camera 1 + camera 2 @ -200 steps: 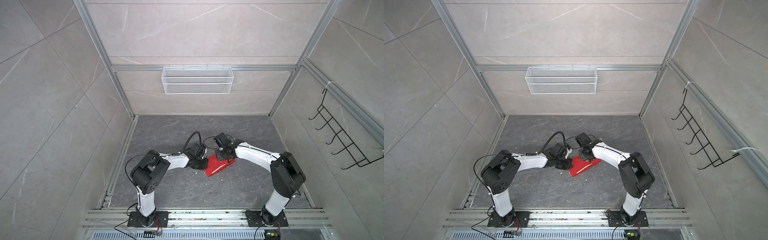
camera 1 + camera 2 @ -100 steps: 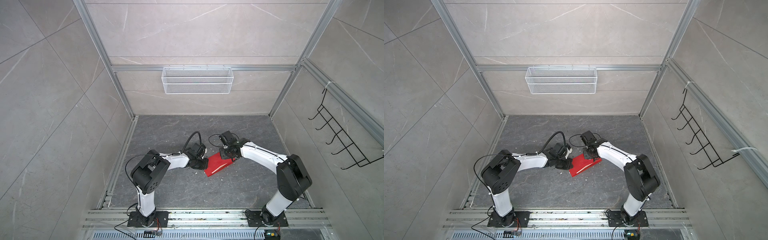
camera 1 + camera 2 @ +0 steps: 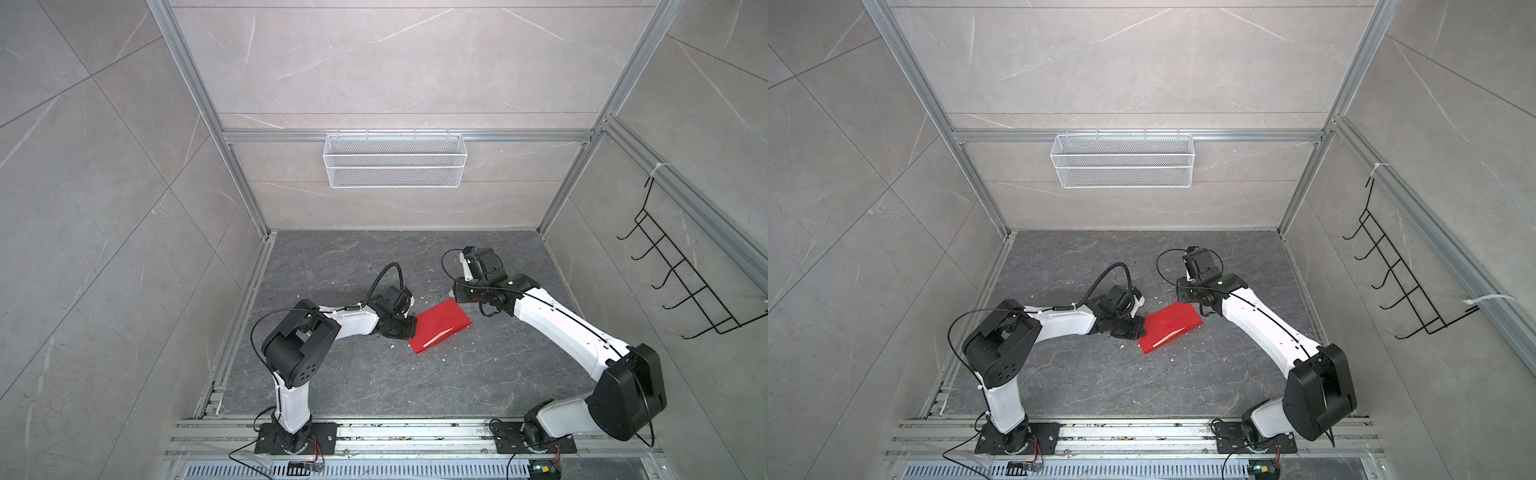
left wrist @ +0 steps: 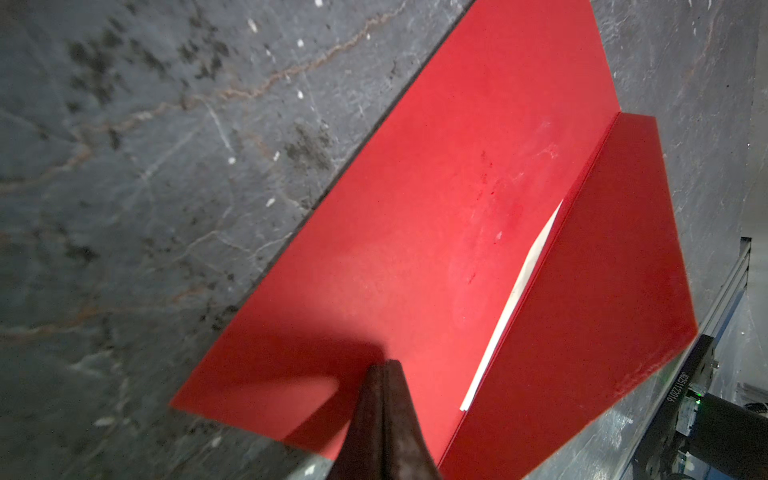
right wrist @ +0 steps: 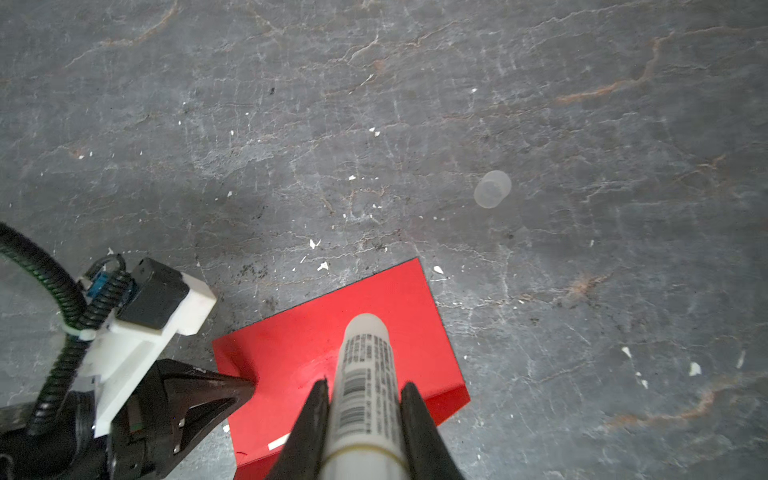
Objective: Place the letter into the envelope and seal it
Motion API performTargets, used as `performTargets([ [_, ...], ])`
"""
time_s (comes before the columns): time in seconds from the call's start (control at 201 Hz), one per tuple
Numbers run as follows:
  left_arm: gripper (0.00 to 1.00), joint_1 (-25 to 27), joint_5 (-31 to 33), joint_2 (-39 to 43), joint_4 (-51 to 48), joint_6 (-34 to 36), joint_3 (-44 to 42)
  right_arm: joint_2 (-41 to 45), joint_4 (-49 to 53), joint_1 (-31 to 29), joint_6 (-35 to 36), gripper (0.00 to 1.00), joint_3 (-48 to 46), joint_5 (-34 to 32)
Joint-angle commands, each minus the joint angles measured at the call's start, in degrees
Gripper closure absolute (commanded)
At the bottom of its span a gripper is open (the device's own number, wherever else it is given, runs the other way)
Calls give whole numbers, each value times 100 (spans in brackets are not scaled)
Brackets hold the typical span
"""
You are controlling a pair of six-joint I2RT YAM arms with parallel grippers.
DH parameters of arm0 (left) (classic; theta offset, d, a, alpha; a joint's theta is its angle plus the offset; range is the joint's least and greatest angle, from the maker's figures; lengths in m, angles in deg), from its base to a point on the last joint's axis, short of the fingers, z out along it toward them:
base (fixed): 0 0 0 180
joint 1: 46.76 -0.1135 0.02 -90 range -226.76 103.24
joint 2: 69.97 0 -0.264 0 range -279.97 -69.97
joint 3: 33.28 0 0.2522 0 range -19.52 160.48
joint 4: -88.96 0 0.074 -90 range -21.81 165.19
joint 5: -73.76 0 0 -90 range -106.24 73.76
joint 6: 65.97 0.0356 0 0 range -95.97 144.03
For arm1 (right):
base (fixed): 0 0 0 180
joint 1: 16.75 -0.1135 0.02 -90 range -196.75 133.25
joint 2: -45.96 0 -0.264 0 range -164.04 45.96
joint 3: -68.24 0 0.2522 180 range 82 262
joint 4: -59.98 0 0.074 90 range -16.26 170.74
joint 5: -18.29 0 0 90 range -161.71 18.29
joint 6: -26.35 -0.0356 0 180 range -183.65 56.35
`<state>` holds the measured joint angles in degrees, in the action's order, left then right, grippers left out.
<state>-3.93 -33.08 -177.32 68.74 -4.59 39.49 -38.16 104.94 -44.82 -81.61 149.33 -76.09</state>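
top and wrist views, letter-sealing setup. red envelope (image 3: pixel 438 326) (image 3: pixel 1169 326) lying flat near the middle of the dark grey tabletop (image 3: pixel 353 382), set at an angle between the two arms. flap (image 4: pixel 615 266) folded out along the crease on the long side nearer the arm bases, not closed down. letter (image 4: pixel 519 286) almost wholly inside the envelope; only a thin pale sliver visible at the mouth, just beside the crease, seen also in both top views (image 3: pixel 436 338) (image 3: pixel 1169 336).

left gripper (image 4: pixel 384 365) (image 3: pixel 409 329): jaws pressed together, nothing between them, the tip set on the envelope's face close to a short edge. right gripper (image 5: pixel 365 384) (image 3: pixel 457 293): jaws pinching a white glue stick (image 5: pixel 365 361) with printed label and barcode, its rounded nose over the envelope's far end; contact with the paper not determinable.

translucent cap (image 5: pixel 492 189) alone on the tabletop, well apart from the envelope. small white flecks scattered around. white wire basket (image 3: pixel 395 166) on the back wall; black hook rack (image 3: pixel 681 282) on the right wall.
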Motion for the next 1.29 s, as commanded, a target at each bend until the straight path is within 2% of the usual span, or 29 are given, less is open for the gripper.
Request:
performTargets([
  [0.0,100,37,445,-467,-866,155,-214,-305,-118,-351,152,100,-65,44],
  [0.309,100,40,423,-462,-867,155,-227,-936,-192,-829,117,100,-84,-124],
  [0.956,100,37,418,-462,-853,155,-223,-1493,-360,-1025,131,100,-221,-159],
  [1.29,100,37,418,-471,-866,172,-207,-1790,-17,-1050,256,100,-52,-565],
])
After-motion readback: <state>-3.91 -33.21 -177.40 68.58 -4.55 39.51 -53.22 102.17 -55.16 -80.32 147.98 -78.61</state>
